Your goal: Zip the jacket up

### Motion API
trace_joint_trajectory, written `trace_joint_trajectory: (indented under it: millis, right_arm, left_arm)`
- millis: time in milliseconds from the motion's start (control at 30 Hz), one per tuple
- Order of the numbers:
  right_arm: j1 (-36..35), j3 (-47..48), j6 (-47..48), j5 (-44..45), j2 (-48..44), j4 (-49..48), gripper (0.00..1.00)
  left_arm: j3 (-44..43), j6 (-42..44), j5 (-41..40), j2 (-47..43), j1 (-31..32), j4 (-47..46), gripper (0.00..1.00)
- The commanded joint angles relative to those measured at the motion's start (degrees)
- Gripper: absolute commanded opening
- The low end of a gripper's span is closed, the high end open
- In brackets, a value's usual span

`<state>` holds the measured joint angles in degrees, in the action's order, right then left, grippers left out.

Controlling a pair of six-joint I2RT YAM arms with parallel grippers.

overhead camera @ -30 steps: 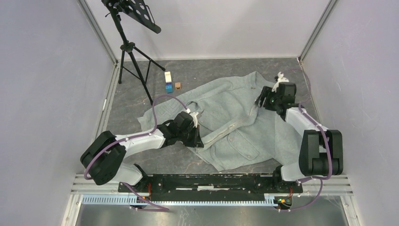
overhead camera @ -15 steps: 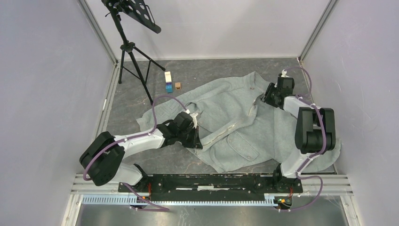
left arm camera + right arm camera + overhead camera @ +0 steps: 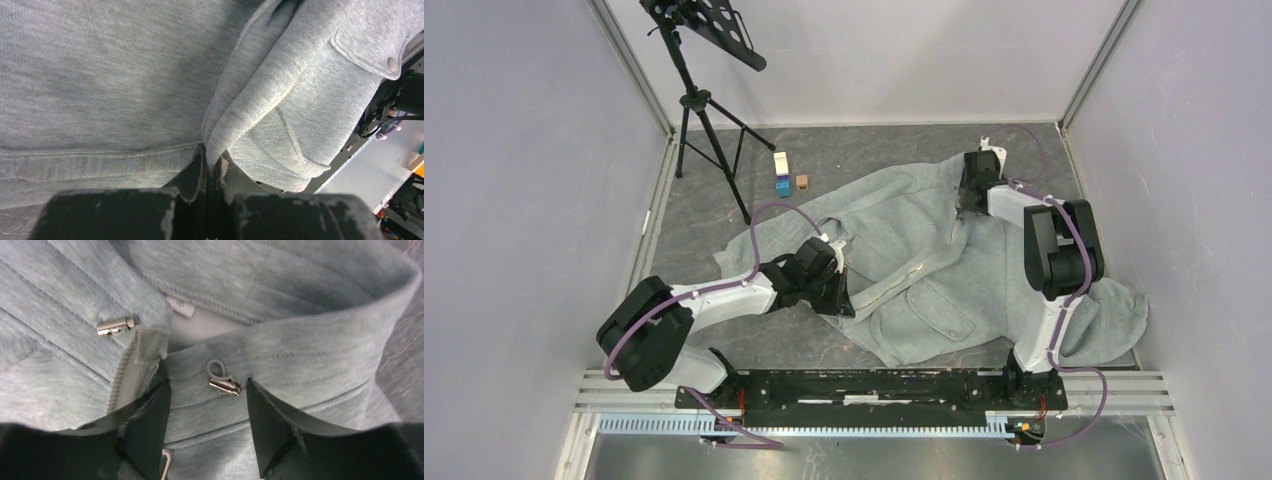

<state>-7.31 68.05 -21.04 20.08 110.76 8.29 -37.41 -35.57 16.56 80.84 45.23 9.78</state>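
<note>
The right claw (image 3: 207,390) has swung to the jacket (image 3: 904,230) collar, apart; left claw (image 3: 211,166) pinches its hem.

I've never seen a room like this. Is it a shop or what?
Probably a robot test booth in a lab: plain pale walls box it in, two robot arms are bolted to a rail, and a tripod stand stands beyond the jacket.
</note>
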Motion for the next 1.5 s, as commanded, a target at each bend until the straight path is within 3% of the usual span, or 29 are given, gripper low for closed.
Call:
trace_joint_trajectory:
  millis: [0, 33, 233, 367, 433, 600, 767, 1000, 1100, 1233, 1467]
  right_arm:
    - [-0.12, 3.46, 4.0, 9.51, 4.77, 1.5, 0.48]
    - [0.12, 3.7, 4.26, 8.21, 4.86, 1.07, 0.39]
    - [2.07, 2.42, 2.6, 4.13, -5.31, -0.15, 0.13]
    - [6.85, -3.11, -3.62, -1.08, -13.28, -0.78, 0.1]
    - [9.03, -8.16, -4.88, 0.93, -15.87, -2.78, 0.1]
    - [10.16, -15.26, -4.58, 0.74, -13.39, -4.57, 0.21]
    - [10.21, -13.14, 0.81, -2.84, -12.5, -1.25, 0.45]
    - [10.04, -9.03, 14.15, -3.41, -21.94, 4.79, 0.74]
    - [10.17, -8.21, 17.71, -13.24, -24.14, 3.34, 0.84]
    - [10.58, -6.68, 22.77, -36.42, -20.57, 0.61, 0.88]
    - [11.18, 0.94, 23.41, -51.87, -9.14, 7.41, 0.91]
  left_arm:
    - [1.45, -1.51, -1.62, -1.83, 0.12, 1.24, 0.02]
    - [1.76, -1.7, -1.94, -2.14, 0.2, 1.29, 0.02]
    - [2.81, -2.65, -3.43, -2.23, 0.12, 0.49, 0.02]
    - [3.45, -3.27, -4.3, -1.7, 0.12, -1.17, 0.02]
    - [3.66, -3.44, -4.54, -1.22, 0.12, -2.01, 0.02]
    - [3.4, -3.33, -3.29, -0.15, 0.06, -3.02, 0.02]
    - [2.84, -2.07, -3.43, -1.13, 0.02, -1.66, 0.02]
    - [1.06, -0.13, -2.22, -0.16, 0.03, -0.37, 0.02]
    - [0.68, 0.55, -0.9, 0.79, 0.03, -0.66, 0.02]
    - [-0.59, 1.73, 0.52, 1.81, 0.03, -0.13, 0.02]
    - [-0.4, 2.22, 0.67, 0.58, 0.03, 0.37, 0.02]
